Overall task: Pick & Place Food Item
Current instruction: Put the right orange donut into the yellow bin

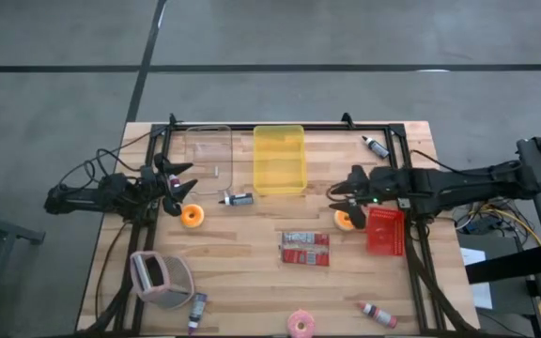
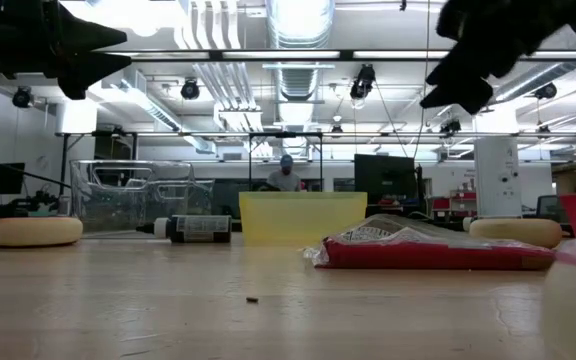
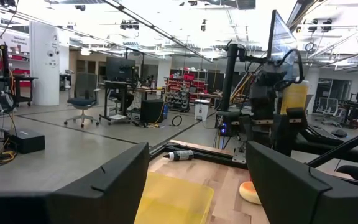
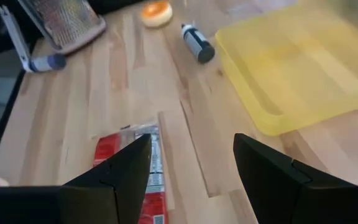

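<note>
An orange donut [image 1: 193,215] lies flat on the wooden table just right of my left gripper [image 1: 186,188], which stands open above the table's left edge and holds nothing. A second orange donut [image 1: 345,220] lies partly under my right gripper [image 1: 335,198], which hangs open well above the table [image 2: 465,75] and tips downward. A red-and-white food packet [image 4: 129,180] lies flat below and to the left of its open fingers [image 4: 191,149]. A pink donut [image 1: 301,324] lies at the near edge. The yellow tray [image 1: 279,158] stands at the far middle.
A clear container [image 1: 209,150] stands left of the tray, with a dark bottle [image 1: 237,198] near it. A red basket [image 1: 385,231] sits at the right, a grey mesh holder [image 1: 161,279] at the near left. Small bottles [image 1: 377,146] [image 1: 379,314] [image 1: 197,312] lie around.
</note>
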You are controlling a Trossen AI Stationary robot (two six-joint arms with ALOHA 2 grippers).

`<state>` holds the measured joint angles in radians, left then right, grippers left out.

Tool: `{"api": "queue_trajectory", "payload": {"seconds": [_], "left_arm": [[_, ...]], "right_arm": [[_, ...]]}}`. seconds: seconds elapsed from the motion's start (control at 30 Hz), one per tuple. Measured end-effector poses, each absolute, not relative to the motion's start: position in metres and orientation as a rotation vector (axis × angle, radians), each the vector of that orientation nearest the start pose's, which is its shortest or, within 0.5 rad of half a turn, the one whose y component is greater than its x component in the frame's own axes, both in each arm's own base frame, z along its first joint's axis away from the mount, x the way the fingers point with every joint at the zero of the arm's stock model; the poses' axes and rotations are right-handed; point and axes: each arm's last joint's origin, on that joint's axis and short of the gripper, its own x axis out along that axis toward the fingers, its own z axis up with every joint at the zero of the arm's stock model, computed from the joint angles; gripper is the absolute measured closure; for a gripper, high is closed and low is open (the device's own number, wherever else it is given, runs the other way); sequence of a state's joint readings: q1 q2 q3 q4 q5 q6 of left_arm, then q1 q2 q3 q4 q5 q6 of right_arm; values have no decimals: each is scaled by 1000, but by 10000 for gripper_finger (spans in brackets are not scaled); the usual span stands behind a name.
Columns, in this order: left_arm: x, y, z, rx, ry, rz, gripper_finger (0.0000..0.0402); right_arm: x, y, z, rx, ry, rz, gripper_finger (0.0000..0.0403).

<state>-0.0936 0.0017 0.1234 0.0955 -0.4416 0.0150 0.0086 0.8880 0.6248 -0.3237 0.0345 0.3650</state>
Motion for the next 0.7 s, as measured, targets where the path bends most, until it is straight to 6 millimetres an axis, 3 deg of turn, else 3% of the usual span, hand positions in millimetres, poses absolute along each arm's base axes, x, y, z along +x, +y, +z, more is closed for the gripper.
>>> {"api": "queue_trajectory", "payload": {"seconds": [0.2, 0.47, 0.7], "left_arm": [[84, 5, 213, -43, -207, 349, 127], [84, 5, 213, -43, -208, 348, 127], [84, 5, 213, -43, -208, 349, 127]], "right_arm": [[217, 1, 270, 439, 778, -201, 179], [254, 3, 264, 627, 1055, -402, 179], [278, 6, 261, 782, 1198, -613, 179]]}}
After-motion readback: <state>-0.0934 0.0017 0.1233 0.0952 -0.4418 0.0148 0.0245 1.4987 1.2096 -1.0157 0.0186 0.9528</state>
